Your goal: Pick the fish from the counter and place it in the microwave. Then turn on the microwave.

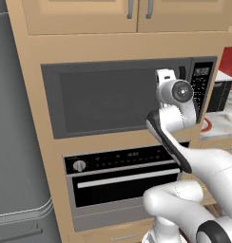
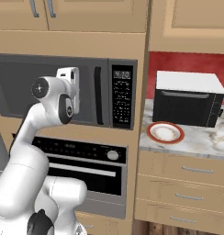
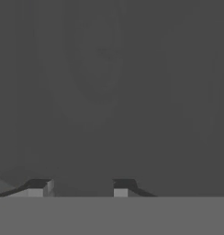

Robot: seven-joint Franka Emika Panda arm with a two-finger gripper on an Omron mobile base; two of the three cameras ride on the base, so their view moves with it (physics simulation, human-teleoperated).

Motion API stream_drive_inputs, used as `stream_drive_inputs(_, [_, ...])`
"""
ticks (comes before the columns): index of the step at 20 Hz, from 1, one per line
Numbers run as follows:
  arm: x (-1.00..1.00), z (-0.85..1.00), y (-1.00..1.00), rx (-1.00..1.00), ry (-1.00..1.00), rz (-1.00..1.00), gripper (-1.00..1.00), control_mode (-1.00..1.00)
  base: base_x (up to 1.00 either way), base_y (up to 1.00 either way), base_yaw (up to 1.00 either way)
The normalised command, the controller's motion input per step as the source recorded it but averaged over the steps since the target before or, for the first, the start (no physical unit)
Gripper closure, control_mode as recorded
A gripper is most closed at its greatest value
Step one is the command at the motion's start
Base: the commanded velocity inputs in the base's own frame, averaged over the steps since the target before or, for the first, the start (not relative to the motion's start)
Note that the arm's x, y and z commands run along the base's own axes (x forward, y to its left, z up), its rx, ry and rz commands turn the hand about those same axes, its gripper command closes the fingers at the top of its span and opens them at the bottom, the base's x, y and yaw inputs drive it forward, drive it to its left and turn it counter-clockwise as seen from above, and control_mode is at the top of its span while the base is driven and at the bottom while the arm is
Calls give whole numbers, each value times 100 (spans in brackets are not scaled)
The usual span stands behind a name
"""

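Marbled counter [image 2: 196,142], red-rimmed plate [image 2: 165,132], black countertop oven [image 2: 188,99] on it

The white arm is rising from the lower right of the left base view. Its gripper [image 3: 81,187] is showing two dark fingertips [image 3: 38,186] slightly apart at the bottom of the hand view.

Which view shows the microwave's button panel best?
Right base view: the microwave has its button panel unobstructed, with the lit display and key rows visible. Left base view shows the panel at a steep angle, partly behind the arm. Hand view gives a blurred dark grey surface, no panel.
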Motion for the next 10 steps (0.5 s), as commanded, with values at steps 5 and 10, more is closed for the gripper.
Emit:
stream_drive_inputs(5, [-3, -18, -3, 0, 0, 4, -100, -100, 0, 0, 0])
stream_drive_inputs(10, [-28, -5, 0, 4, 0, 3, -100, -100, 0, 0, 0])
